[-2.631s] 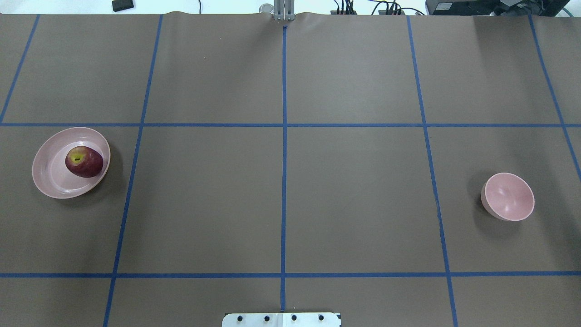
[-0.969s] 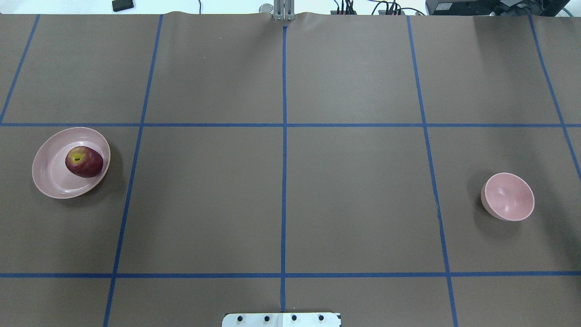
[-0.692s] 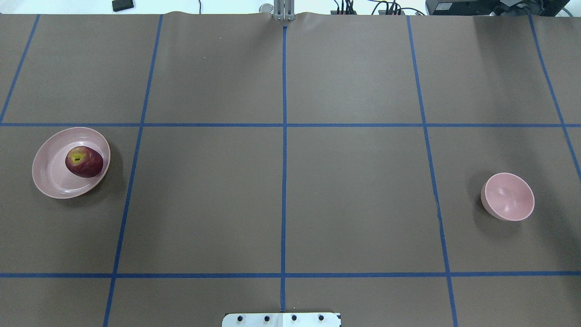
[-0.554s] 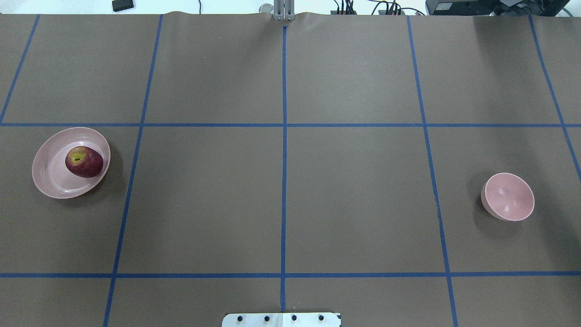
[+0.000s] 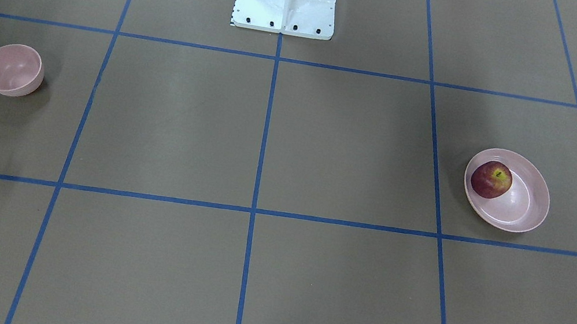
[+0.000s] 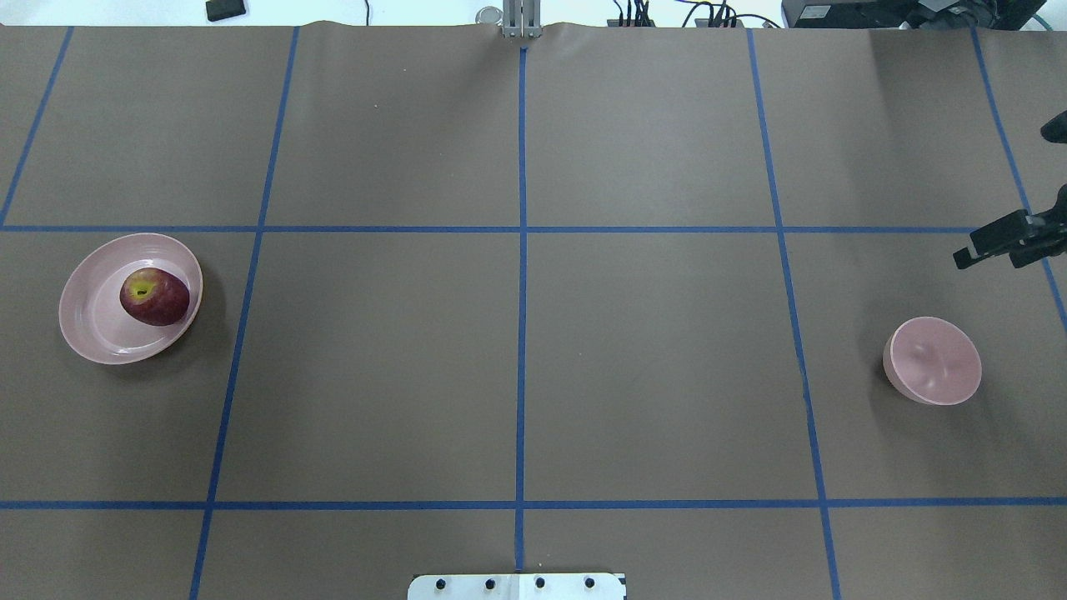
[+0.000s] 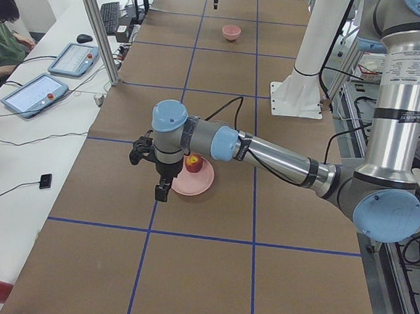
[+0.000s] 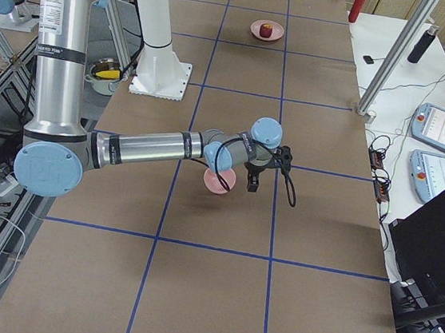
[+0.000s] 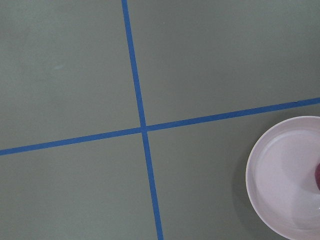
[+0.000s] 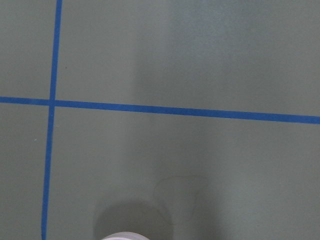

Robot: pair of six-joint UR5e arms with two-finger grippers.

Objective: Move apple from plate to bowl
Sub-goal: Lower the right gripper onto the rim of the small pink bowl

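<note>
On your counter [image 6: 517, 375] the apple [image 6: 154, 297] is lying in the plate [image 6: 92, 325]; left fingers [image 7: 162, 191] are showing only side-on, right fingers [image 6: 975, 248] barely, and I cannot tell either opening.

The left arm [image 7: 268, 153] hangs down from its shoulder, bends at a low elbow and stretches its forearm level, out to the side. Its wrist [image 7: 169, 136] turns the left claw [image 7: 162, 191] straight down. The right arm [image 8: 153, 144] mirrors this pose, with the right claw [image 8: 253, 183] hanging down from its wrist [image 8: 265, 133]. Only a dark tip of that arm's end shows in the overhead view. Whether either claw is spread or closed cannot be made out.
</note>
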